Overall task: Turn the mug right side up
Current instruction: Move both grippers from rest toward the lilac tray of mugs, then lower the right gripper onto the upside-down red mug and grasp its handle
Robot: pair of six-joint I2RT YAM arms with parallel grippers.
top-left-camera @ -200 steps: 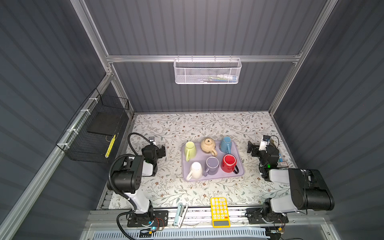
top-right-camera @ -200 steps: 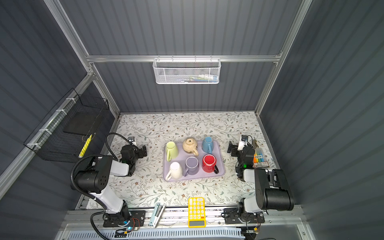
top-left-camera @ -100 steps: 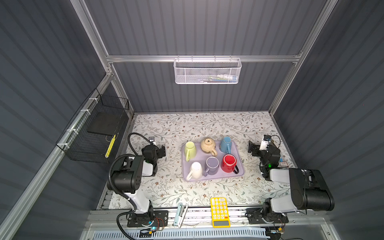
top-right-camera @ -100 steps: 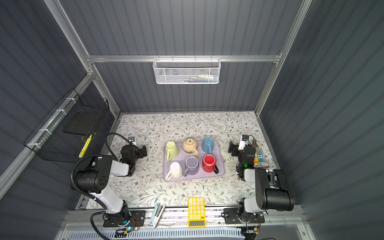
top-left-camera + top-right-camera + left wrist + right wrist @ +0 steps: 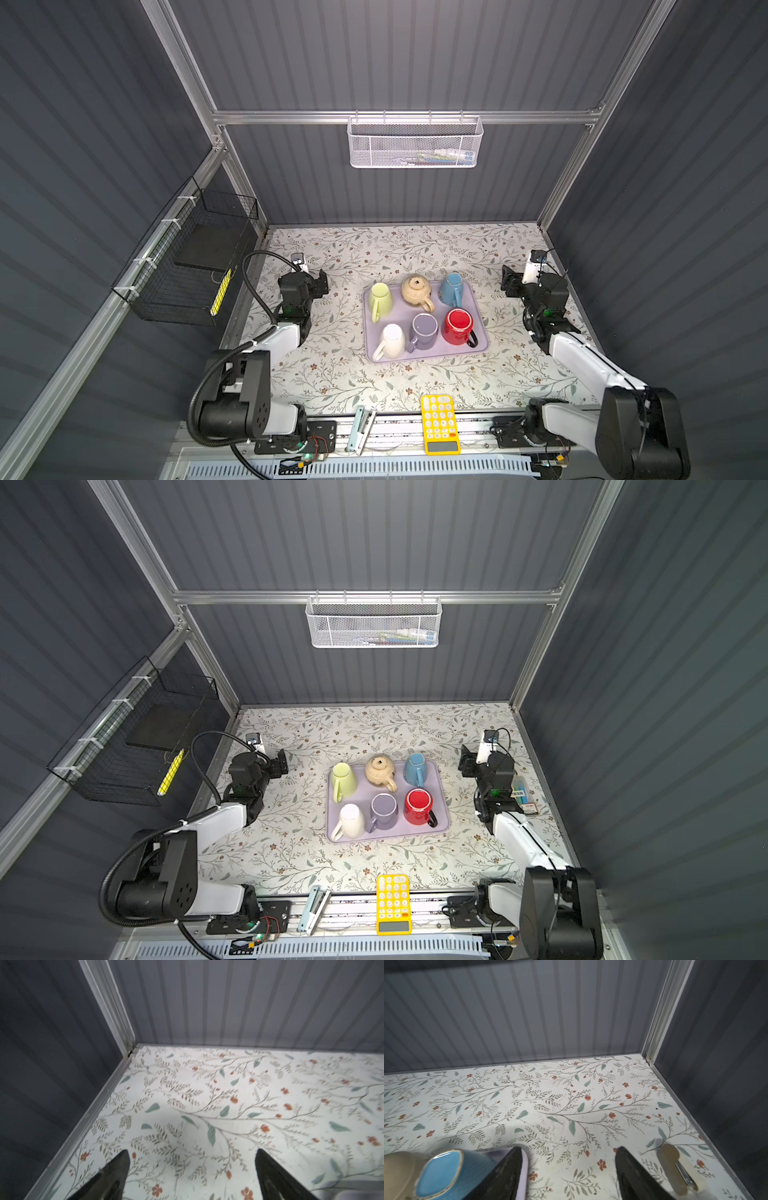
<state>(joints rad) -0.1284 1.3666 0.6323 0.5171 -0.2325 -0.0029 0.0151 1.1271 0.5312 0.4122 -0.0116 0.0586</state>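
A lilac tray point(image 5: 446, 351) in the middle of the table carries several mugs and a teapot. The blue mug point(image 5: 451, 289) point(image 5: 444, 1169) at its far right corner stands bottom up, its glazed base facing up. The green mug point(image 5: 380, 297) and white mug point(image 5: 392, 340) also show closed tops. The purple mug point(image 5: 424, 330) and red mug point(image 5: 458, 326) stand bottom up. My right gripper point(image 5: 509, 282) point(image 5: 569, 1147) hangs open over bare table just right of the tray, empty. My left gripper point(image 5: 322, 282) point(image 5: 191, 1150) stands open and empty left of the tray.
A beige teapot point(image 5: 417, 291) sits between the green and blue mugs. A beige stapler point(image 5: 675, 1169) lies by the right wall. A yellow calculator point(image 5: 439, 424) and a pale stapler point(image 5: 360, 430) lie at the front edge. A black wire basket point(image 5: 195, 266) hangs on the left wall.
The right gripper's jaws have narrowed a little while staying open. Both arms have risen. The mugs are where they were.
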